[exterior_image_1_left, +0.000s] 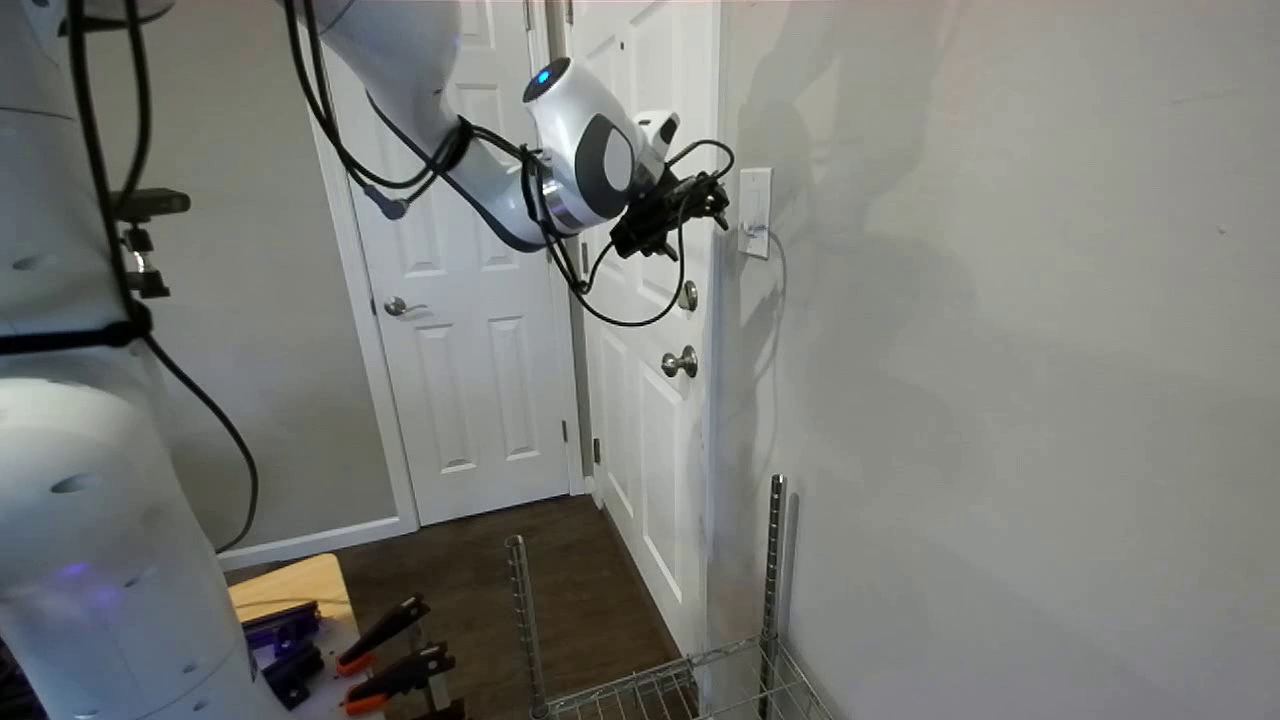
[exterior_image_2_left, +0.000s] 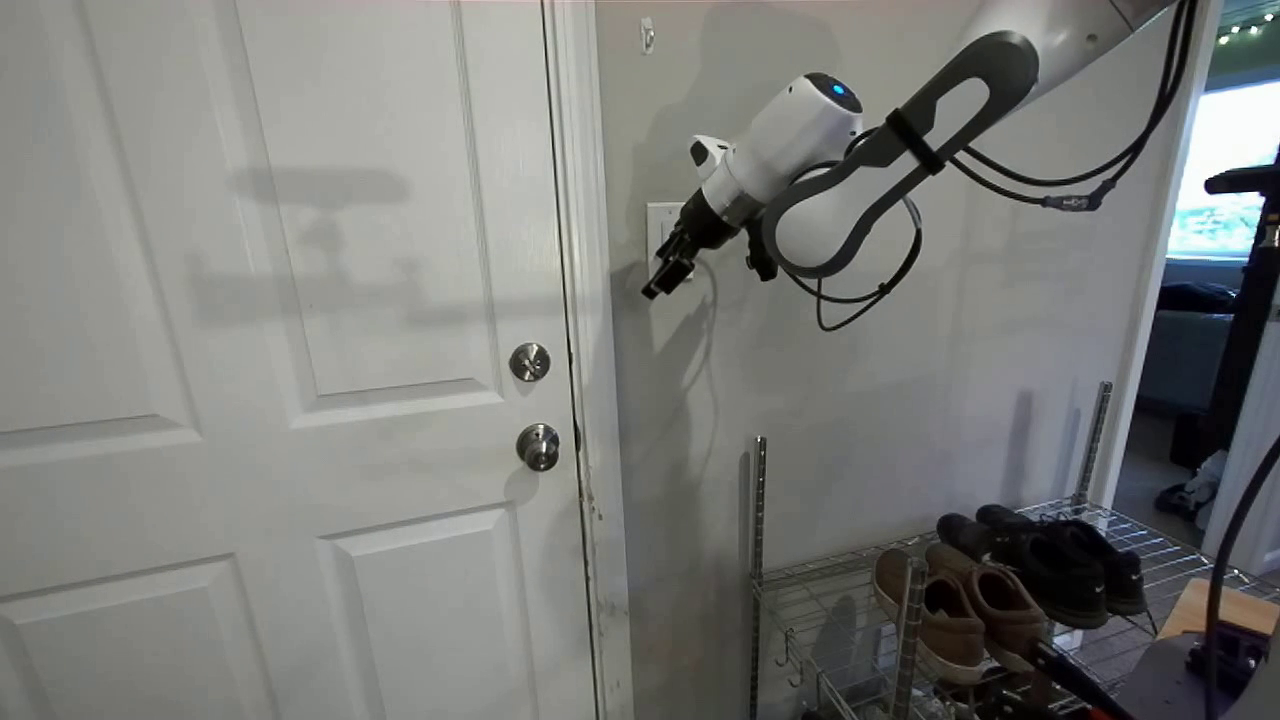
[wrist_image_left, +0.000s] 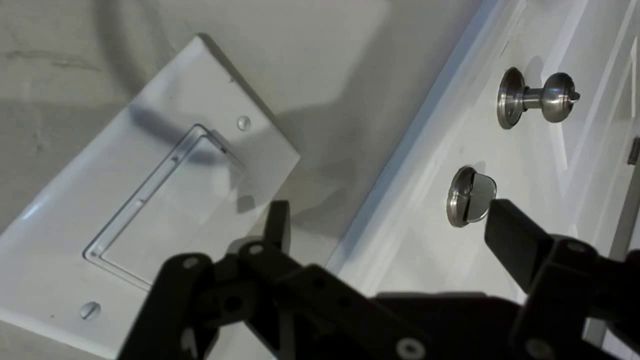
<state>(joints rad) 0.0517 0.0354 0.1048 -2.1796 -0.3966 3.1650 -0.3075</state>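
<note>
Where the grey wall (exterior_image_1_left: 1000, 400) meets the white door (exterior_image_2_left: 250, 460): a casing (exterior_image_2_left: 590, 300) runs straight up the edge between them.
Robot arm (exterior_image_1_left: 585, 140): white, angled down beside the wall, black cable (exterior_image_1_left: 628, 323) looping beneath it.
Wire rack (exterior_image_2_left: 1165, 545): standing low against the wall, posts (exterior_image_2_left: 759, 520) up at its corners, brown shoes (exterior_image_2_left: 1012, 622) toward the door end and black shoes (exterior_image_2_left: 1065, 575) farther along.
Switch plate (exterior_image_1_left: 755, 212): up on the wall just beside the casing, a flat rocker (wrist_image_left: 167, 210) framed between two screws (wrist_image_left: 243, 123).
Door hardware: round knob (exterior_image_2_left: 538, 447) under the deadbolt (exterior_image_2_left: 529, 362), both close to the door's casing-side edge.
Gripper (wrist_image_left: 394, 230): right up at the plate, fingers (wrist_image_left: 517, 245) standing well apart, casing and deadbolt showing in the gap; one fingertip (wrist_image_left: 278, 225) sits just off the plate's door-side edge, by its lower corner, and whether it touches, I can't tell from here; the other lines up by the deadbolt in the wrist view.
</note>
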